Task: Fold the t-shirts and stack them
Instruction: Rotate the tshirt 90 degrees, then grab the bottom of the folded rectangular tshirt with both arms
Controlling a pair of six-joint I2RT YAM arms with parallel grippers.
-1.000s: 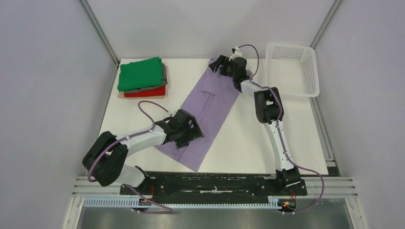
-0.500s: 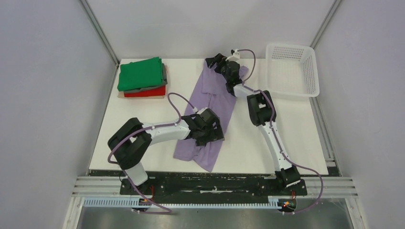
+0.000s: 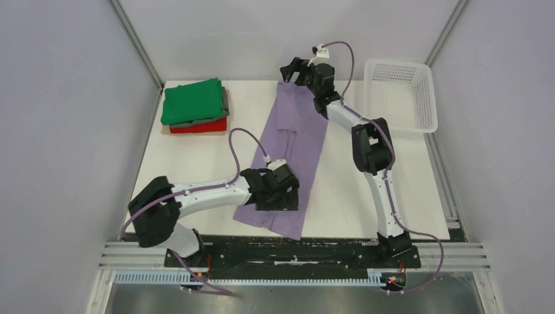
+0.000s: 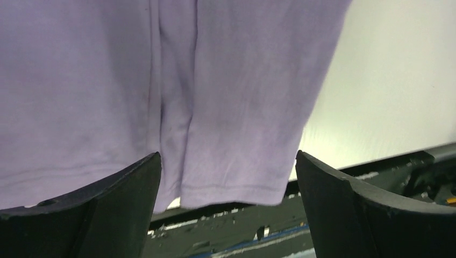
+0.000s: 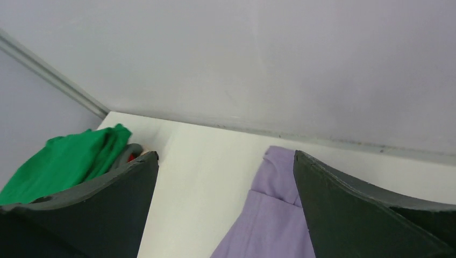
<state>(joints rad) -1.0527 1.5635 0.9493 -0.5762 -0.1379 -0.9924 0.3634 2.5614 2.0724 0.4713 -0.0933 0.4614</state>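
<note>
Item: long light purple cloth t-shirt (image 3: pixel 296 140), lying as a narrow strip diagonally across the white worktop (image 3: pixel 393 190), hem seemingly overhanging the near edge. Left tool (image 4: pixel 227 160) and right tool (image 5: pixel 226 161) are both gaping wide, gripping nothing. Risk: pinching one layer only, so the strip unfolds or slides off.

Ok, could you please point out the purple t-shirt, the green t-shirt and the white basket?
purple t-shirt (image 3: pixel 298 131): top external view, middle of the long cloth.
green t-shirt (image 3: pixel 193 101): top external view, middle of its upper face, on top of the stack.
white basket (image 3: pixel 396 98): top external view, bare mesh floor.
</note>
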